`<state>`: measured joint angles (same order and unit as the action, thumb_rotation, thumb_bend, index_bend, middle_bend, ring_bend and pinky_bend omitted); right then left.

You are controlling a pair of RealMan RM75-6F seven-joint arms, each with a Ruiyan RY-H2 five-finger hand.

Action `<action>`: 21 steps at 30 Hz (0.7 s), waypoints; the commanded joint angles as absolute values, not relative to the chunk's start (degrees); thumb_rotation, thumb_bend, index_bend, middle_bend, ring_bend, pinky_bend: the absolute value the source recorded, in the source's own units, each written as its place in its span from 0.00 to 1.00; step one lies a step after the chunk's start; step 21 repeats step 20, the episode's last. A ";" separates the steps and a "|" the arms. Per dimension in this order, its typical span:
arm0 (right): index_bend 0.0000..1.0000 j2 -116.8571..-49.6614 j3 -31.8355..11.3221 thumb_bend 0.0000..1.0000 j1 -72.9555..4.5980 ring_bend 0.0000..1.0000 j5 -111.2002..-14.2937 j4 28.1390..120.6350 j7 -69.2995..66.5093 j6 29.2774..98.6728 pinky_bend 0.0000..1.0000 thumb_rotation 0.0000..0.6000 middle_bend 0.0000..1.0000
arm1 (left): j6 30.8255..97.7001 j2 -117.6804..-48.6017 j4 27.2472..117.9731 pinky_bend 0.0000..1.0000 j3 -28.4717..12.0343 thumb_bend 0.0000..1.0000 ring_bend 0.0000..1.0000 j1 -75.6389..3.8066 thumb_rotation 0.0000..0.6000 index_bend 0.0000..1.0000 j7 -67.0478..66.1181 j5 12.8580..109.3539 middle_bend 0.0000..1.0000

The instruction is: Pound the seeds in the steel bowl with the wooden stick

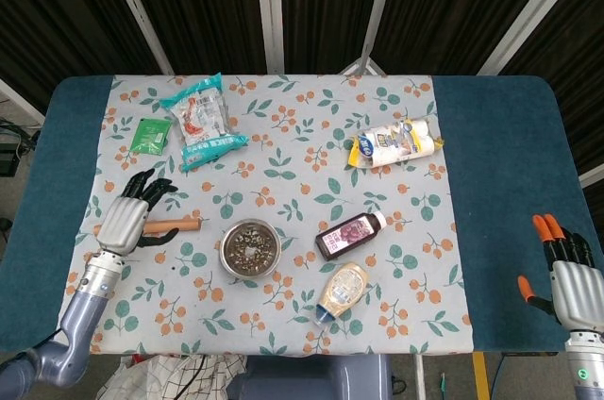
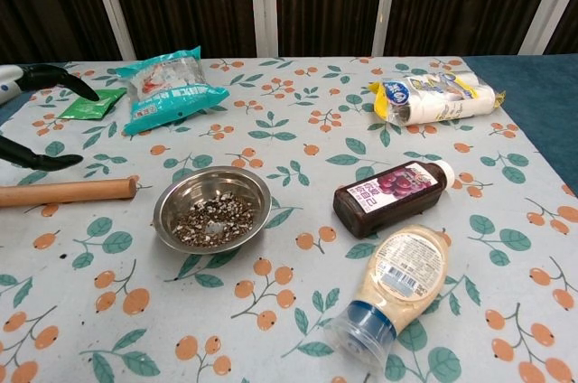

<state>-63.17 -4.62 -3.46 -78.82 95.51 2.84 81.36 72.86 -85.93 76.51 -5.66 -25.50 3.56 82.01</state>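
Steel bowl [image 2: 213, 208]: sits on the flowered cloth, left of the table's middle and toward the near edge, upright, with a heap of brown and pale seeds [image 2: 211, 217] in its bottom.
Wooden stick [image 2: 68, 191]: lies flat on the cloth just left of the bowl, long axis running left to right, its rounded end near the bowl's rim but not touching it.
Left hand [image 1: 130, 215]: hovers over the stick's far-left part, fingers spread apart and opened; in the chest view the dark fingertips [image 2: 56, 80] stand clear above the wood, so nothing is gripped.
Right hand [image 1: 567, 273]: well up at the right edge over the blue table [image 1: 514, 155], well apart from everything, orange-tipped fingers straight and spread, holding nothing.
Dark sauce bottle [image 2: 390, 194]: on its side right of the bowl, white cap pointing right and away.
Pale squeeze bottle [image 2: 394, 284]: on its side just in front of the dark bottle, blue cap toward the near edge.
Teal snack bag [image 2: 169, 87]: flat at the far left of the cloth.
Green sachet [image 2: 96, 102]: just left of the snack bag.
White and blue wrapped pack [image 2: 437, 97]: lying at the far right of the cloth.
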 commanded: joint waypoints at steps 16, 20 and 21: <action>0.00 -64.51 -4.81 0.37 -3.17 0.00 -81.96 93.44 4.21 84.79 0.00 1.00 0.00 | 92.51 -65.14 94.12 0.00 1.94 0.17 0.00 -6.79 1.00 0.04 -6.47 84.15 0.00; 0.00 -64.80 -4.74 0.37 -3.20 0.00 -82.34 93.19 4.37 84.95 0.00 1.00 0.00 | 92.16 -64.85 94.00 0.00 2.10 0.17 0.00 -5.97 1.00 0.02 -5.98 84.45 0.00; 0.00 -64.80 -4.74 0.37 -3.20 0.00 -82.34 93.19 4.37 84.95 0.00 1.00 0.00 | 92.16 -64.85 94.00 0.00 2.10 0.17 0.00 -5.97 1.00 0.02 -5.98 84.45 0.00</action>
